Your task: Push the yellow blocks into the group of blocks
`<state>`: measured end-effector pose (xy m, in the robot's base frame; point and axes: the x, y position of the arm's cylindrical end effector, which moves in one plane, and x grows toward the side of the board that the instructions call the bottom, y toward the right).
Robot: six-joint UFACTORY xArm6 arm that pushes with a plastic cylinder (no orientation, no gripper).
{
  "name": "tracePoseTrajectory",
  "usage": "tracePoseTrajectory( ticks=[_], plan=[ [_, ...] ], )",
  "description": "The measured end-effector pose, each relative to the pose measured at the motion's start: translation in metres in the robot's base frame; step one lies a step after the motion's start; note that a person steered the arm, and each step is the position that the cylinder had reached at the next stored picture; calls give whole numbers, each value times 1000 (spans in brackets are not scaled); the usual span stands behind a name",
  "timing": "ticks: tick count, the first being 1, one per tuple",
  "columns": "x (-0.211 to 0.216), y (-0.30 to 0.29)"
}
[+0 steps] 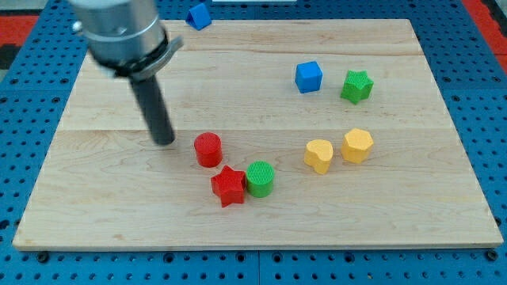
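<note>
The two yellow blocks sit side by side at the view's right of centre: a yellow heart-shaped block (319, 155) and, just beside it toward the view's right, a yellow hexagonal block (357, 146). Both look like small, light, rigid plastic pieces with ribbed sides; I judge they will slide readily on the smooth wood but may spin if struck off-centre. There is nothing to take hold of, so contact belongs on their right-hand faces, driving them toward the view's left.

The group lies well apart to their left: a green cylinder (260, 178) touching a red star block (229, 186), with a red cylinder (208, 150) just above them.

My tip (164, 141) rests on the worktop (95, 206) just left of the red cylinder, on the far side of the group from the yellows. The tool is a plain dark rod: it has nothing to clench or release, and it holds nothing.

Toward the view's top right stand a blue cube (309, 77) and a green star block (356, 86); another blue block (199, 15) sits at the worktop's top edge. The worktop is pale planked wood.
</note>
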<state>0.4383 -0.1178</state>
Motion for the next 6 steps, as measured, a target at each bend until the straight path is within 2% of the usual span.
tracePoseTrajectory(
  ticks=[1,2,3,4,5,6],
  plan=[
    [32,46],
    [45,111],
    [-5,105],
    [-22,191],
    [-12,322],
    [26,256]
  ],
)
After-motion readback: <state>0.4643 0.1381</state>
